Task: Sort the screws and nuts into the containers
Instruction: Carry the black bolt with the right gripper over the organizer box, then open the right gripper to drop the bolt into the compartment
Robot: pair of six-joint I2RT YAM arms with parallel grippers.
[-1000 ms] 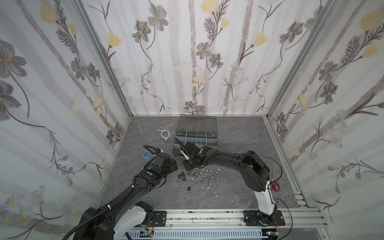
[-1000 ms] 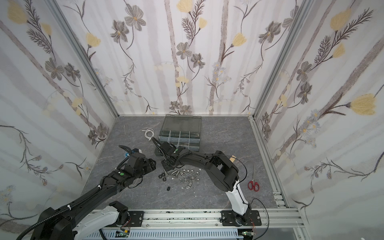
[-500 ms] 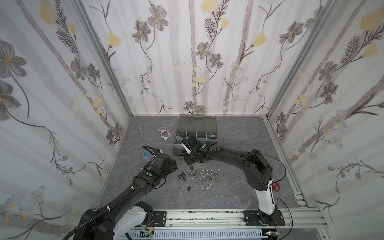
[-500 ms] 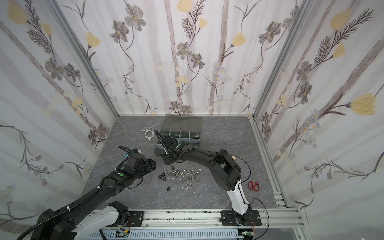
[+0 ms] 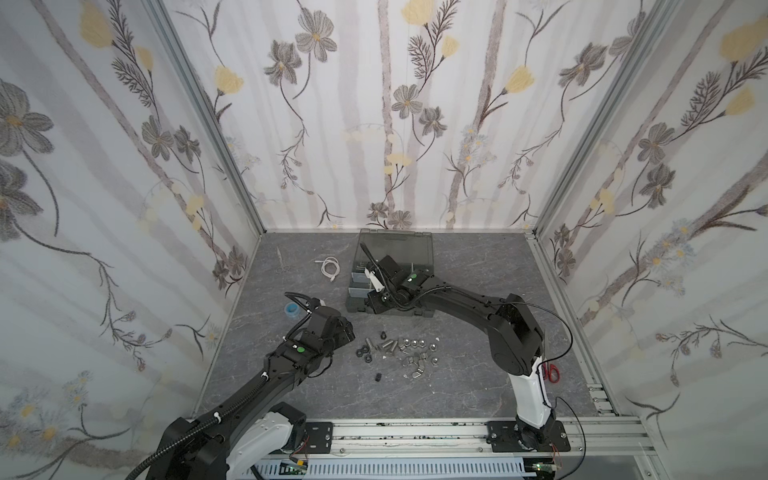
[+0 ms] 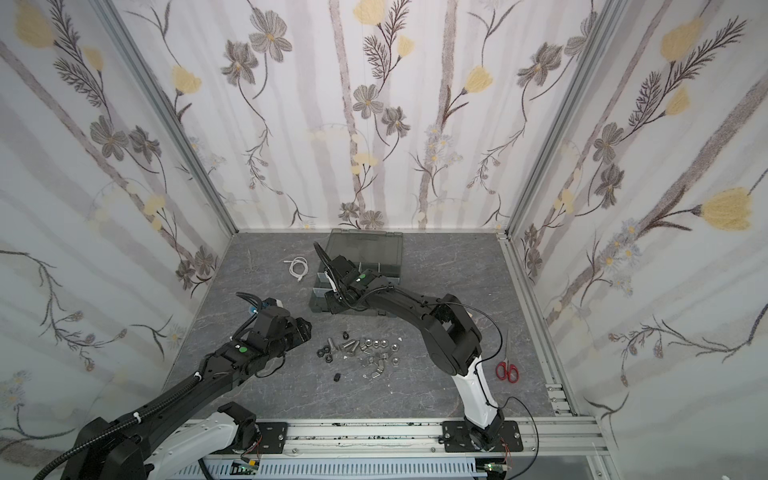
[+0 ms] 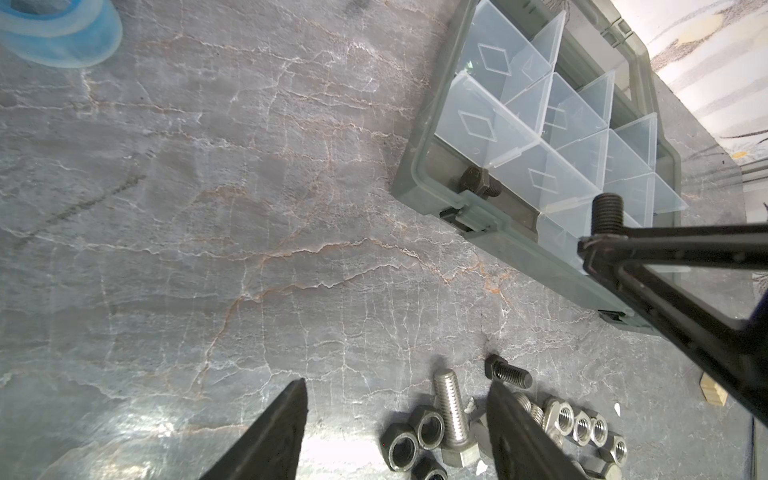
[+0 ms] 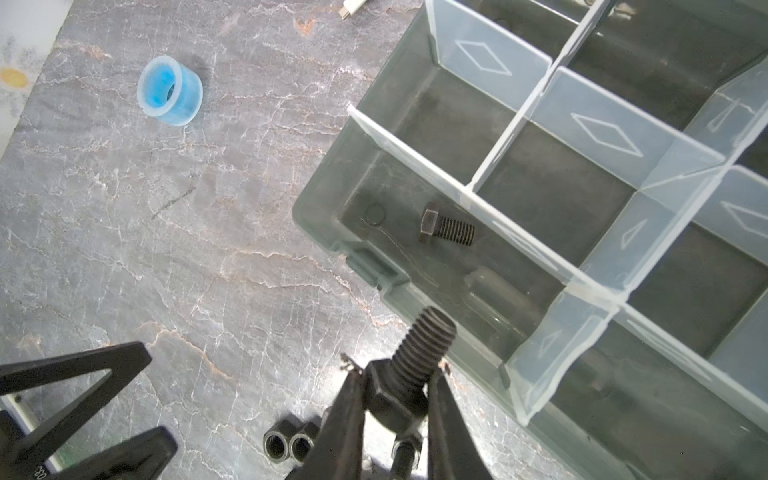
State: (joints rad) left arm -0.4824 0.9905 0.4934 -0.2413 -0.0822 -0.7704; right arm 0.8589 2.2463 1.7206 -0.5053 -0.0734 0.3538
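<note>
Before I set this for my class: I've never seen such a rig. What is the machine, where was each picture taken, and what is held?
Two robot arms work on a grey table. Two pictures look down from overhead; two come from cameras on the arms' wrists. The right gripper is shut on a black bolt at the edge of the open organizer case, where another black bolt lies in a corner compartment. The left gripper is open and empty, near the loose bolts and nuts. A blue roll, white cable and red scissors lie aside.
</note>
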